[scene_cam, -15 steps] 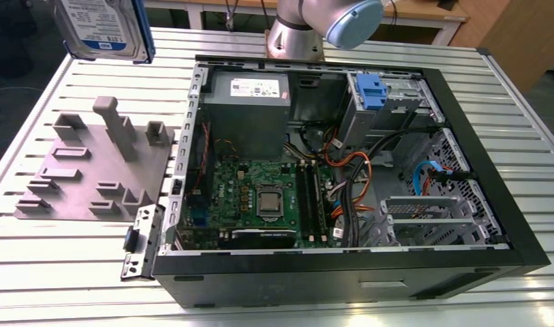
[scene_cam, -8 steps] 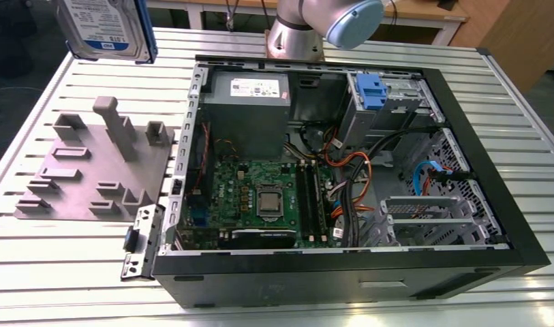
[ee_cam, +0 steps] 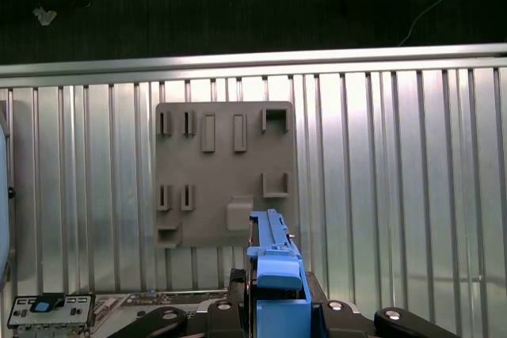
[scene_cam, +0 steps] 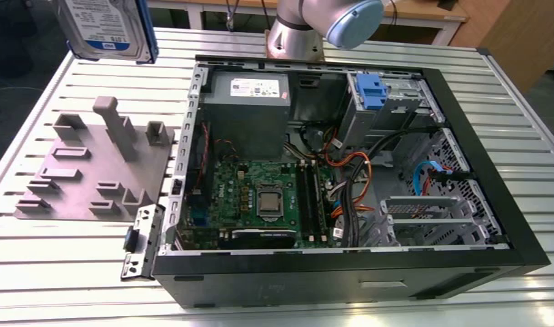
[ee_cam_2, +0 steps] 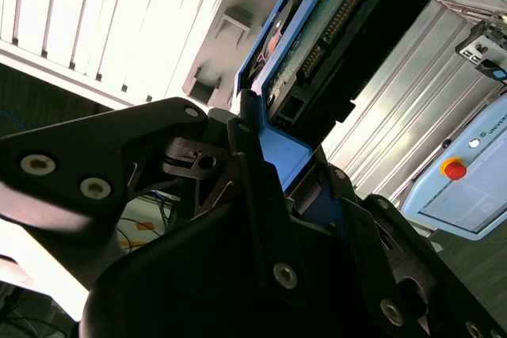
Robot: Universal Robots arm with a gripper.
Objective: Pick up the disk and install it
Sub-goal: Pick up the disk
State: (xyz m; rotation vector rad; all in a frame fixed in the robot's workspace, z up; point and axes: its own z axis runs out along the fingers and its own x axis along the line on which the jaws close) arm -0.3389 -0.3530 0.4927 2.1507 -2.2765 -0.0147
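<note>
Fingers (ee_cam_2: 247,156) of the gripper (ee_cam_2: 279,154) are clamped on the bright blue bracket at one end of the disk (ee_cam_2: 333,17). In the second wrist view the disk's green circuit-board underside and its connector row face the camera. In the first wrist view the blue bracket end stands up out of the black gripper body.

In the exterior view the disk (scene_cam: 104,27) hangs in the air, outside the computer case (scene_cam: 522,231), over the far corner of the slatted metal table (scene_cam: 58,272) on the exterior view's left. Its white-and-blue label faces the camera, but the print is too small to make out.

Below it a grey fixture plate (scene_cam: 86,170) with raised slots and posts lies on the table just beside the open case. Inside the case are a green motherboard (scene_cam: 258,197), a grey power supply box (scene_cam: 249,112) with a white sticker I cannot read, and a small blue latch (scene_cam: 372,92) on the drive cage. Beyond the case rises the robot arm (scene_cam: 322,27).
</note>
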